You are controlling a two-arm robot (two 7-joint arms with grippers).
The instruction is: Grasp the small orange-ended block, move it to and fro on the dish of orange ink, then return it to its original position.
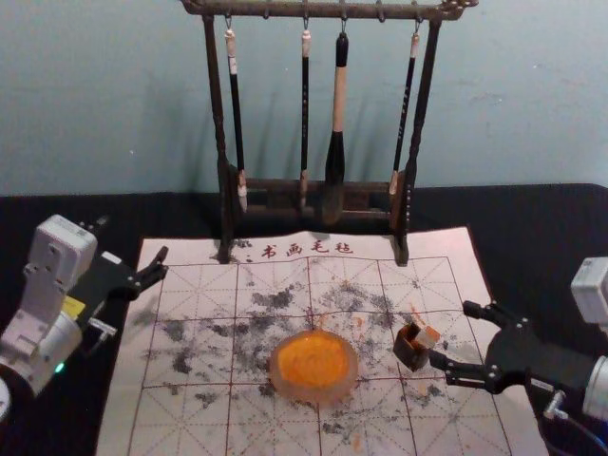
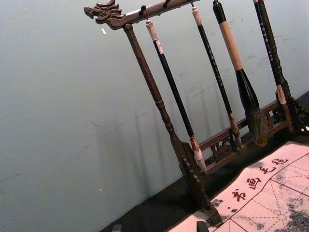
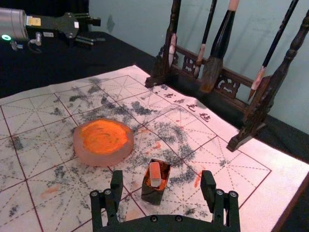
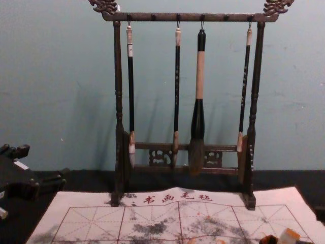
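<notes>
Head view: left end effector (image 1: 132,238) off to the left, over the dark surface (image 1: 532,223) by the mat's edge, wide, nothing in it. Right end effector (image 1: 453,333) at right over the mat (image 1: 190,418), wide too, fingertips toward the small dark box (image 1: 409,351). Orange-ended block (image 1: 430,335) in that box, upper part sticking out, not gripped. Dish of orange ink (image 1: 350,380) on the mat, to the left of the box. Brush rack (image 1: 218,114) behind, four brushes hanging.

Left wrist view: left end effector (image 2: 159,227), just the tips at the frame edge, spaced apart, nothing between them. Rack, hanging brushes, part of the mat with its printed characters.

Right wrist view: right end effector (image 3: 161,176) wide, box and block between the two sides, gap on each side. Block leans in the open box, orange end up; orange stains on the box's inner walls. Dish well apart from the box.

Chest view: left end effector at the left edge, spread. Rack with brushes stands at the back of the mat. Block and box at the lower right corner, partly cut off.
</notes>
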